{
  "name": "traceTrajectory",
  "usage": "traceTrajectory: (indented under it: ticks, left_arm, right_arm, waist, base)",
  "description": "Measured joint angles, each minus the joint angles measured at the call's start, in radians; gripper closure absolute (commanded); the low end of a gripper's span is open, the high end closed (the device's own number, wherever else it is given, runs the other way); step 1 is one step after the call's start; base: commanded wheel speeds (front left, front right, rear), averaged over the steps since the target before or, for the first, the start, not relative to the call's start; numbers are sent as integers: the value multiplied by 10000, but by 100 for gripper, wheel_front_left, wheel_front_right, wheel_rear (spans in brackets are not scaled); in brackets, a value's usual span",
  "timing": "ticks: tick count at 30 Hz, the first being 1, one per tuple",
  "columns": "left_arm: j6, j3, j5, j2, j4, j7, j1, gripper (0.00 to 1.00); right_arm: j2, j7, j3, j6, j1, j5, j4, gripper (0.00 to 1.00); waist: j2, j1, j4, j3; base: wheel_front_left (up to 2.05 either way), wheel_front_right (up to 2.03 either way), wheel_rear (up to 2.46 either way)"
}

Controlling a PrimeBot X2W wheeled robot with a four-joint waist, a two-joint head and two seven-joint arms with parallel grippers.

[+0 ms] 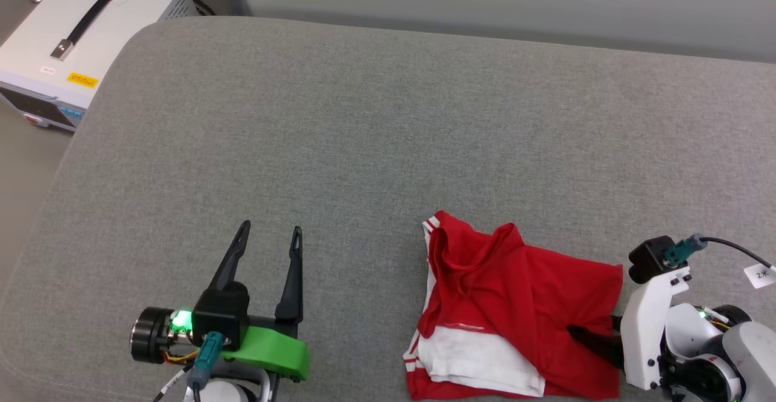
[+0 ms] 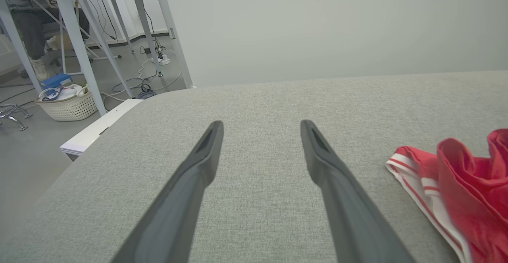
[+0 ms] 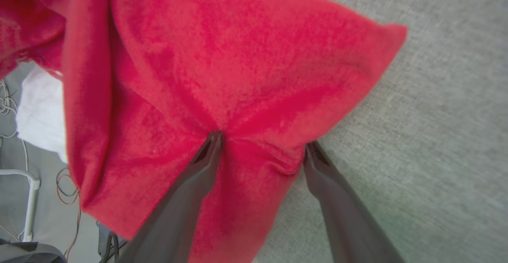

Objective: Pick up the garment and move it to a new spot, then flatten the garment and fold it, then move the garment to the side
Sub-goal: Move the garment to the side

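Your right gripper (image 3: 264, 142) straddles a ridge of the red jersey T-shirt (image 1: 515, 305), jaws wide, gripping nothing. That shirt lies crumpled at the head view's lower right. Your left gripper (image 1: 270, 229) gapes empty at lower left. Closing now may pinch only one layer, which could slip.

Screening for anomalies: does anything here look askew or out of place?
The red jersey lies crumpled on the grey cushion, a white sleeve half buried; the open right gripper straddles a bunched fold.
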Motion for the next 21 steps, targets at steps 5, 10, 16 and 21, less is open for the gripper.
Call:
traceTrajectory:
  ticks: [5, 10, 16, 21]
  left_arm:
    - [2, -10, 2, -8, 12, 2, 0, 0]
    - [4, -36, 0, -48, 90, 0, 0, 0]
    - [13, -56, 0, -98, 125, 0, 5, 0]
    - [56, 8, -4, -119, 105, 2, 43, 0]
  right_arm:
    - [0, -610, 290, 0, -105, 61, 240, 1]
    - [-163, -1383, 552, -2, -193, 105, 353, 100]
    - [-376, -2115, 660, 10, -285, 178, 127, 100]
    - [-838, -2493, 512, 4, -538, -15, -483, 100]
  waist:
    - [0, 0, 25, 32]
    - [0, 0, -25, -72]
    - [0, 0, -93, -247]
    - [0, 0, -220, -372]
  base:
    - [0, 0, 0]
    - [0, 0, 0]
    - [0, 0, 0]
    - [0, 0, 0]
